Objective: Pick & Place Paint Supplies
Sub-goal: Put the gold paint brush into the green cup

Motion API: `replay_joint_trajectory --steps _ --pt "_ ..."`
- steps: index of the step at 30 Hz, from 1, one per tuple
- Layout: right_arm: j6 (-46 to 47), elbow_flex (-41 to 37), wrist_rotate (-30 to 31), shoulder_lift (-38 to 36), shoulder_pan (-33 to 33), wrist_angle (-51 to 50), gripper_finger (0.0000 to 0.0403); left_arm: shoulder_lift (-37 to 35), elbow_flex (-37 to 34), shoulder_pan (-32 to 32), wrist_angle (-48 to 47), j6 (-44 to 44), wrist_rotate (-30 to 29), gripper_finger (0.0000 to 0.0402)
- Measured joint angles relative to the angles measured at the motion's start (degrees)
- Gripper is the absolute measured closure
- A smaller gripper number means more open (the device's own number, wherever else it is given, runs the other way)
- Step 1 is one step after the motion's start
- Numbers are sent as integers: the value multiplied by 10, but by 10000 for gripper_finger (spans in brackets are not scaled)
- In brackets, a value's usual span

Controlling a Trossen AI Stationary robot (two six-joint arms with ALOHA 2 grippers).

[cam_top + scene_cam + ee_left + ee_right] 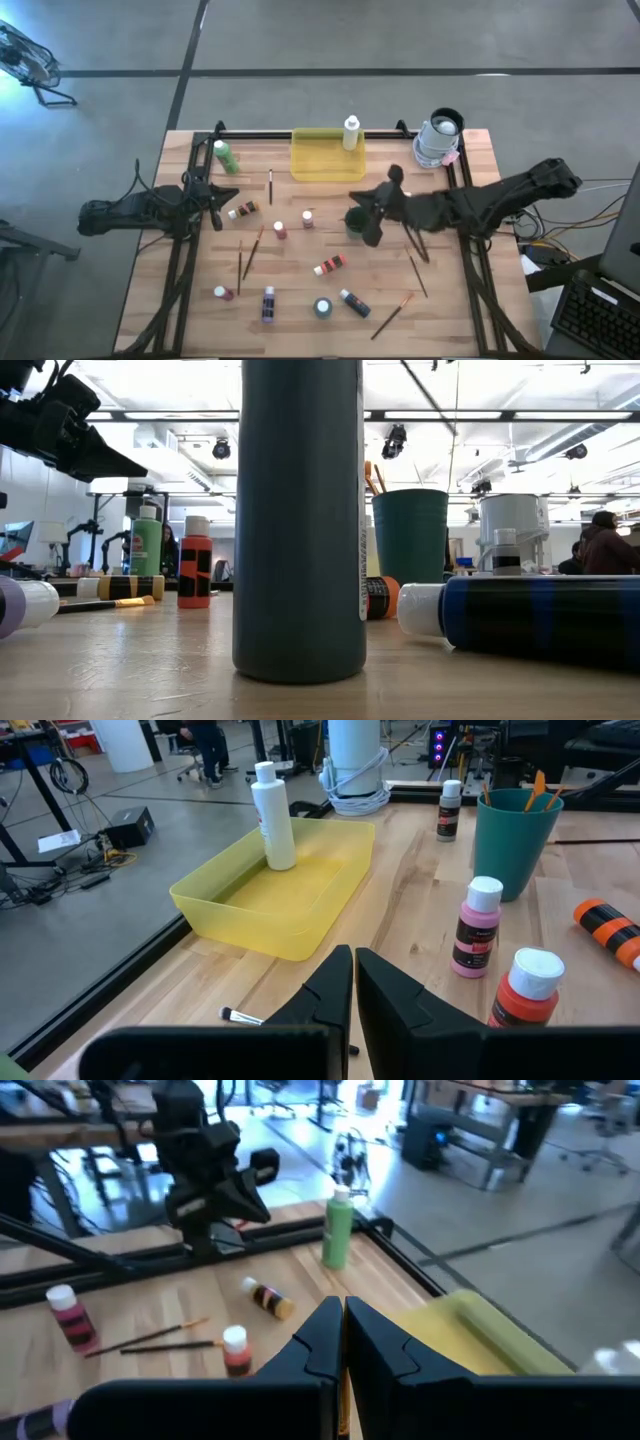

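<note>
Small paint bottles stand and lie across the wooden table: a green one (225,155) at the far left, an orange-black one (330,265) on its side, a blue one (354,302) near the front. A white bottle (351,132) stands in the yellow tray (320,165). Thin brushes (253,250) lie flat on the table, and others stand in the dark green cup (515,840). My right gripper (372,208) is shut and hovers above the table's middle, just over the cup. My left gripper (218,195) is shut and waits at the left. My right gripper is shut. A thin orange streak (343,1405) shows in the slit between its fingers, and I cannot tell whether it is a brush handle held there or something behind them.
A white roll-like container (440,140) stands at the far right corner. Black frame rails (260,134) run along the table's far edge and sides. More brushes (418,277) lie at the near right. A teal bottle (300,520) stands close to the low camera. People (605,545) sit beyond the table.
</note>
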Motion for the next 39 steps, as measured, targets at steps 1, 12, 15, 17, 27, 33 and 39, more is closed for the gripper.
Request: replay_joint_trajectory --steps 1,12,15,17,27,33,39 --pt "-12 -14 -22 -6 -12 25 394 0 0 0 0 0 0 378" --pt "-101 -226 -119 -56 -69 376 395 0 0 0 0 0 0 378" --pt "-100 -271 -152 -49 -79 469 395 0 0 0 0 0 0 378" --pt "-88 -295 -156 -41 -83 494 394 0 0 0 0 0 0 378" --pt "-66 -351 -182 -34 -102 555 395 0 0 0 0 0 0 378" --pt "-57 -359 -190 -19 -108 560 395 0 0 0 0 0 0 378" --pt "-27 -359 -215 32 -118 573 395 0 0 0 0 0 0 378"
